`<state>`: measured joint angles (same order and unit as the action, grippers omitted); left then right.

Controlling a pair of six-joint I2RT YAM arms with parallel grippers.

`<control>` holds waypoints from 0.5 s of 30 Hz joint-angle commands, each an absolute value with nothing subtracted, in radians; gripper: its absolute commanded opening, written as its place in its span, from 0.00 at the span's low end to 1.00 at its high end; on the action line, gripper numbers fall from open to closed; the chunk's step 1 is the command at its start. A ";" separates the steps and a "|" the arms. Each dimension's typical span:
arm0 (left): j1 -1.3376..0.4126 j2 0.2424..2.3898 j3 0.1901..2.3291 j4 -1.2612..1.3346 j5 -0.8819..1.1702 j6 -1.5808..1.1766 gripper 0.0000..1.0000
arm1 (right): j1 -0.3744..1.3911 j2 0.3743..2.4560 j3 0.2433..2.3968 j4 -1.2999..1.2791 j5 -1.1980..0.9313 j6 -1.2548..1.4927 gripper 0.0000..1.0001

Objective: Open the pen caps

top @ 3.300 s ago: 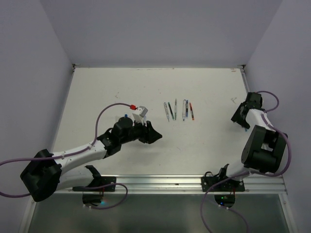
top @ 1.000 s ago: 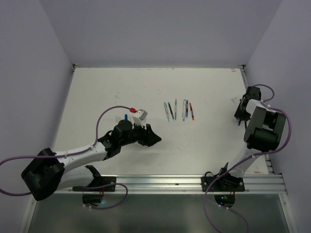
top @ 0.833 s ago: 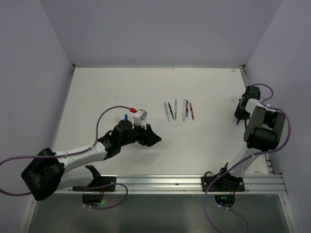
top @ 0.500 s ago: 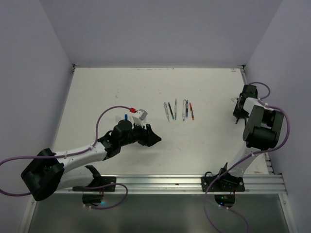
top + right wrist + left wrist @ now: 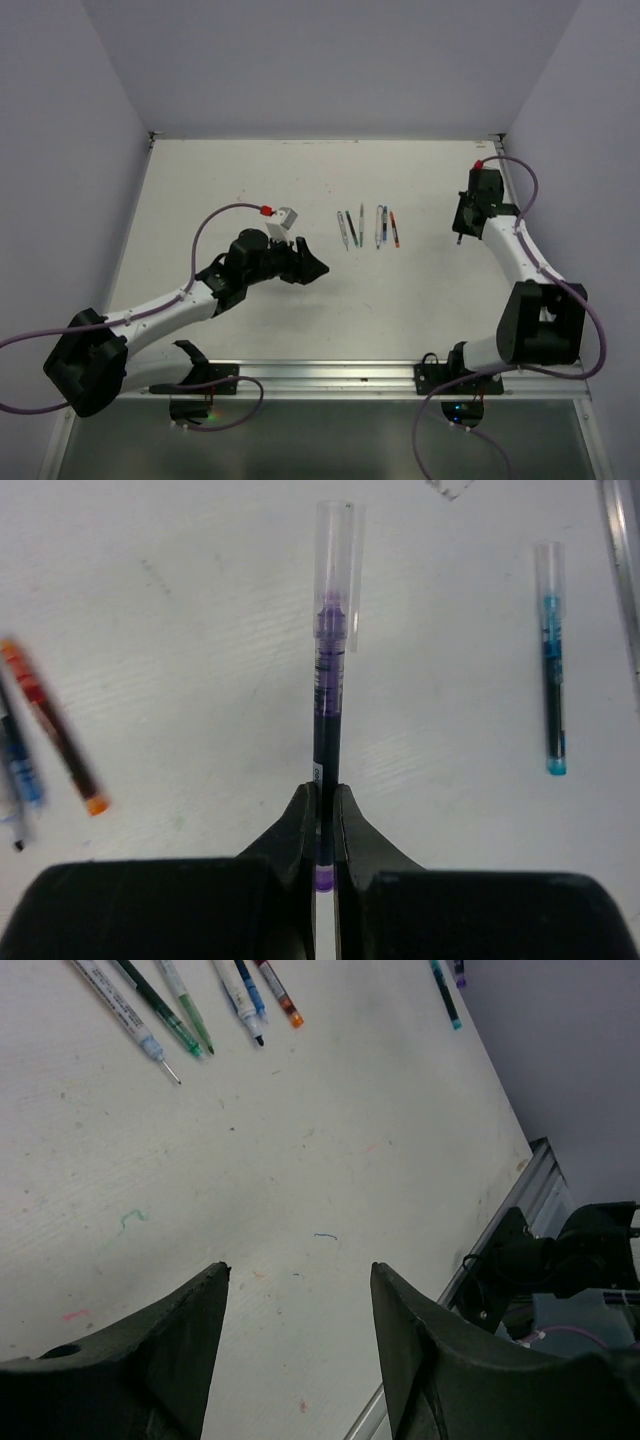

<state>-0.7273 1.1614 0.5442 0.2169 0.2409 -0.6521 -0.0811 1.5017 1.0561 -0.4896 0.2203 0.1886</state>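
Note:
My right gripper (image 5: 325, 792) is shut on the lower barrel of a purple pen (image 5: 327, 730). The pen sticks out ahead of the fingers with its clear cap (image 5: 336, 540) on the far end. A teal pen (image 5: 552, 695) with a clear cap (image 5: 548, 565) lies on the table to its right. Several pens (image 5: 370, 227) lie in a row mid-table; in the left wrist view some bare tips (image 5: 175, 1075) point toward my left gripper (image 5: 298, 1268), which hovers open and holds nothing. From above, the left gripper (image 5: 312, 268) is left of and nearer than the row, and the right gripper (image 5: 460, 232) is right of it.
White table (image 5: 300, 180) is marked with small ink stains and boxed by lilac walls. A metal rail (image 5: 400, 372) runs along the near edge. A red-orange pen (image 5: 55, 730) and a blue pen (image 5: 18, 765) show blurred at the left of the right wrist view.
The right gripper closed on the purple pen, and its arm swung from the right edge toward the table's middle. The left arm shifted slightly farther in and stayed open.

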 commanded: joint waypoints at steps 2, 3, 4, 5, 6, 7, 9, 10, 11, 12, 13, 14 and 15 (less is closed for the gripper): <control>-0.655 1.147 0.630 0.167 0.317 -0.706 0.61 | 0.024 1.355 0.959 -0.514 0.095 0.251 0.00; -0.641 1.146 0.644 0.167 0.345 -0.713 0.61 | 0.050 1.312 0.944 -0.503 0.050 0.258 0.00; -0.623 1.149 0.649 0.170 0.360 -0.732 0.61 | 0.111 1.298 0.925 -0.500 0.023 0.267 0.00; -0.589 1.150 0.655 0.175 0.376 -0.741 0.61 | 0.144 1.290 0.919 -0.497 0.003 0.268 0.00; -0.571 1.161 0.670 0.179 0.408 -0.749 0.61 | 0.176 1.272 0.913 -0.479 -0.036 0.265 0.00; -0.554 1.167 0.678 0.183 0.420 -0.767 0.61 | 0.242 1.263 0.901 -0.466 -0.085 0.268 0.00; -0.519 1.186 0.695 0.216 0.457 -0.791 0.64 | 0.299 1.237 0.876 -0.419 -0.133 0.282 0.00; -0.511 1.190 0.698 0.233 0.466 -0.820 0.65 | 0.351 1.235 0.871 -0.404 -0.177 0.288 0.00; -0.508 1.198 0.701 0.250 0.475 -0.837 0.66 | 0.377 1.232 0.868 -0.388 -0.196 0.302 0.00; -0.505 1.203 0.709 0.261 0.489 -0.851 0.68 | 0.403 1.232 0.862 -0.352 -0.210 0.311 0.00; -0.506 1.221 0.712 0.281 0.495 -0.876 0.68 | 0.458 1.236 0.855 -0.333 -0.224 0.324 0.00; -0.505 1.230 0.718 0.288 0.500 -0.883 0.68 | 0.483 1.239 0.853 -0.304 -0.247 0.327 0.00; -0.505 1.250 0.730 0.288 0.506 -0.891 0.68 | 0.509 1.246 0.853 -0.295 -0.245 0.330 0.00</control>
